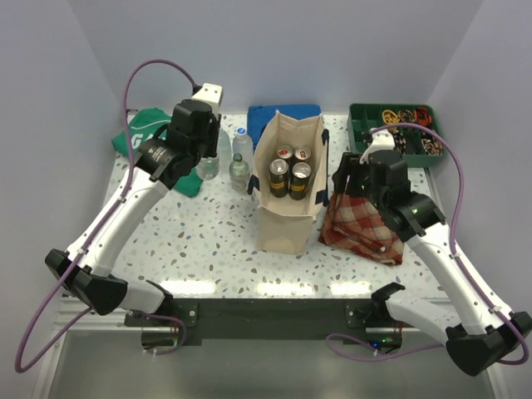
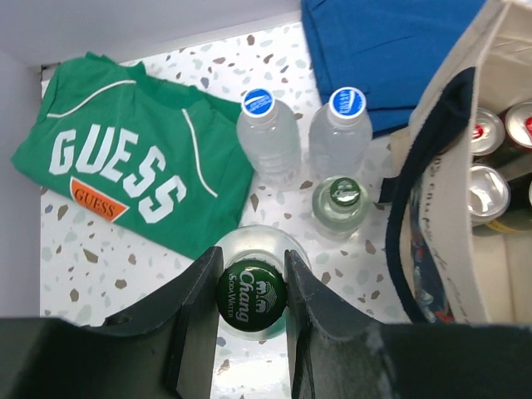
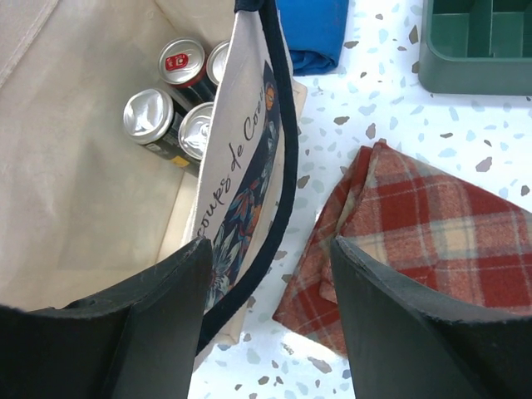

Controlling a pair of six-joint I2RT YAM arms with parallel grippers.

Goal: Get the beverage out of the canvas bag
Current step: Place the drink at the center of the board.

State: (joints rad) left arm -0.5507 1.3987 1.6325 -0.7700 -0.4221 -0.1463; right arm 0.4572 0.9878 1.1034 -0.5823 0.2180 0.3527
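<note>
While left fingers (image 2: 198, 309) clench the Chang bottle (image 2: 251, 297), right fingers (image 3: 391, 303) gape beside the canvas bag (image 3: 83, 187) handle (image 3: 288, 166).

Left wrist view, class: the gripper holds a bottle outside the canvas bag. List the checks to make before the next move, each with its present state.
1. Left gripper shut on the Chang bottle: ok.
2. Bottle outside the canvas bag: ok.
3. Bottle's base on the table: not ok, held above it.
4. Right gripper clamping the navy handle: not ok, open beside it.
5. Bag emptied: not ok, four cans remain.
</note>
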